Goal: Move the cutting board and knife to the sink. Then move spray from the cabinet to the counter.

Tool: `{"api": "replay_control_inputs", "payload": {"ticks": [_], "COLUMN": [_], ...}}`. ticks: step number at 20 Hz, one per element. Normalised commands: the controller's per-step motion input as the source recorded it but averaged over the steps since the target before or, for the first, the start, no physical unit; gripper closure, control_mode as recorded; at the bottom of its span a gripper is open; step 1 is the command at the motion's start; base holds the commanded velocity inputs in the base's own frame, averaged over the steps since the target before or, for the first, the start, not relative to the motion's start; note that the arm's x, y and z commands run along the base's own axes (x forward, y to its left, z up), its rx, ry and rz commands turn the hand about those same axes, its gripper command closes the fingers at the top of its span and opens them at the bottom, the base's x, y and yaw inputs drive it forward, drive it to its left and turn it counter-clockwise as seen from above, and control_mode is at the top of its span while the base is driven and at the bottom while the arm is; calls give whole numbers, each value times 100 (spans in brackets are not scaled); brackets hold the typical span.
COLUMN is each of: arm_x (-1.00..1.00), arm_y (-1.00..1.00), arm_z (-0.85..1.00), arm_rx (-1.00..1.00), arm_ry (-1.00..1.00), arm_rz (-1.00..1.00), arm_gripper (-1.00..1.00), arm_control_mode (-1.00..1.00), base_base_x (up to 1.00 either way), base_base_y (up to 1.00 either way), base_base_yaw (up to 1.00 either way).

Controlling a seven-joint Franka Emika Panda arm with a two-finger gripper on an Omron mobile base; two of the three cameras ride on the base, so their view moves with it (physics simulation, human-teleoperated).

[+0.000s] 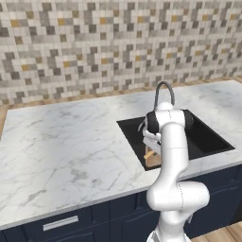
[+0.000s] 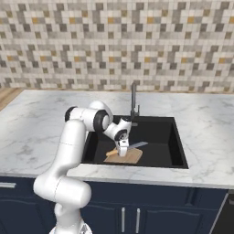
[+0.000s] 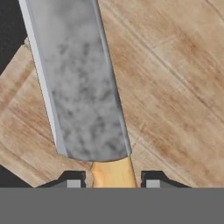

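Observation:
The brown wooden cutting board [image 2: 131, 158] [image 3: 175, 87] lies flat in the front left of the black sink [image 2: 160, 132] [image 1: 208, 140]. The knife [image 3: 78, 87] [image 2: 139, 146] rests on or just above the board, its grey blade pointing away from the hand. My gripper [image 3: 113, 181] [image 2: 122, 152] reaches down into the basin and is shut on the knife's orange handle [image 3: 113, 173], a fingertip on each side. In the left base view my own arm covers most of the board [image 1: 152, 159]. The spray is out of view.
The curved grey faucet [image 1: 164, 90] [image 2: 133, 98] stands at the sink's back rim, close behind my forearm. White marble counter [image 1: 71, 142] [image 2: 36, 123] stretches to both sides of the basin, with navy drawers [image 1: 61, 222] below and a mosaic tile wall behind.

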Motion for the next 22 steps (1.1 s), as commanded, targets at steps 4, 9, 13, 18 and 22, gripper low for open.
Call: {"api": "replay_control_inputs", "payload": {"ticks": [4,9,13,18,22], "arm_x": [20,0,-9,-8,-29], "arm_y": [0,0,0,5,1], "arm_z": [-32,-15,-12,-6,0], "arm_rx": [0,1,4,2,0], "arm_ry": [-1,-4,-3,-9,-5], "arm_rz": [-9,-4,-8,-8,-10], "arm_gripper": [100,100,100,-100,-100], "arm_control_mode": [-100,-100,-100,-100,-100], "base_base_x": [0,0,0,0,0], "base_base_y": [0,0,0,0,0], "base_base_yaw": [0,0,0,0,0]}}
